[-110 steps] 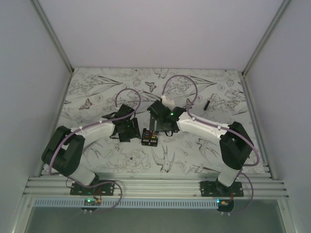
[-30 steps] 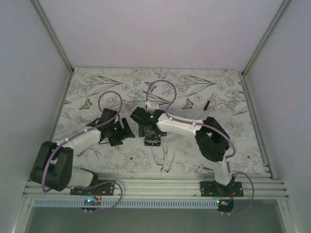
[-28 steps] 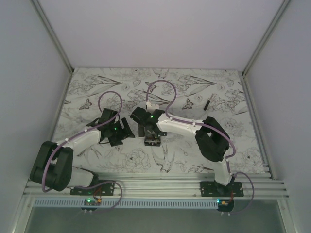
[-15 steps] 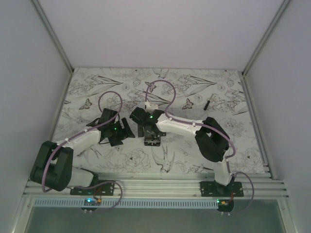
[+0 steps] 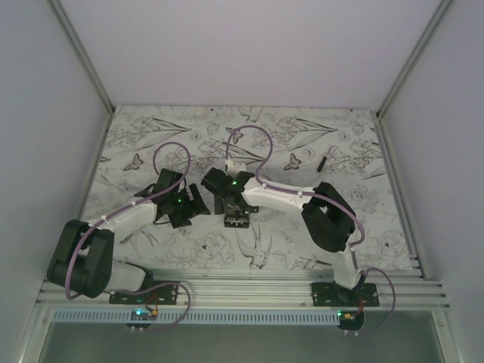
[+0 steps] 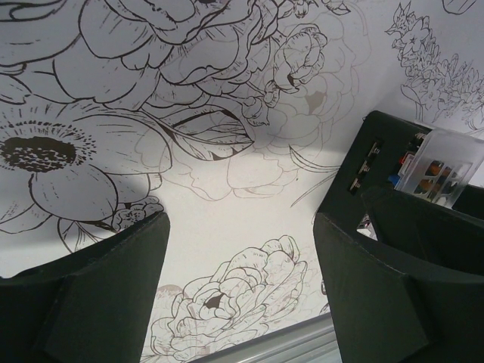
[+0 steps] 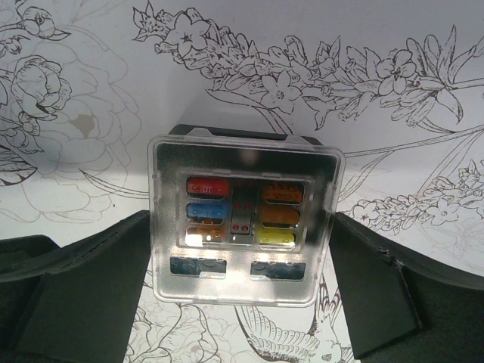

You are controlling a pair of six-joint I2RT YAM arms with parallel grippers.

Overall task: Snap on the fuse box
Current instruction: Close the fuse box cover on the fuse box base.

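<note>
Fuse box (image 7: pixel 246 219): likely light, stiff plastic, slick clear lid (image 7: pixel 168 227). Right fingers (image 7: pixel 91 287) spread at its 3 and 9 o'clock walls; grip there. Left fingers (image 6: pixel 98 287) apart, empty.

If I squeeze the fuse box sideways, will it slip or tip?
The fuse box looks like rigid moulded plastic, so probably stiff. Its clear cover is glossy, so it may slip. Squat and flat on the table, it likely won't tip.

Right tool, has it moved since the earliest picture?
Yes: the right tool shifted left, farther from the black stick, and now straddles the fuse box.
</note>
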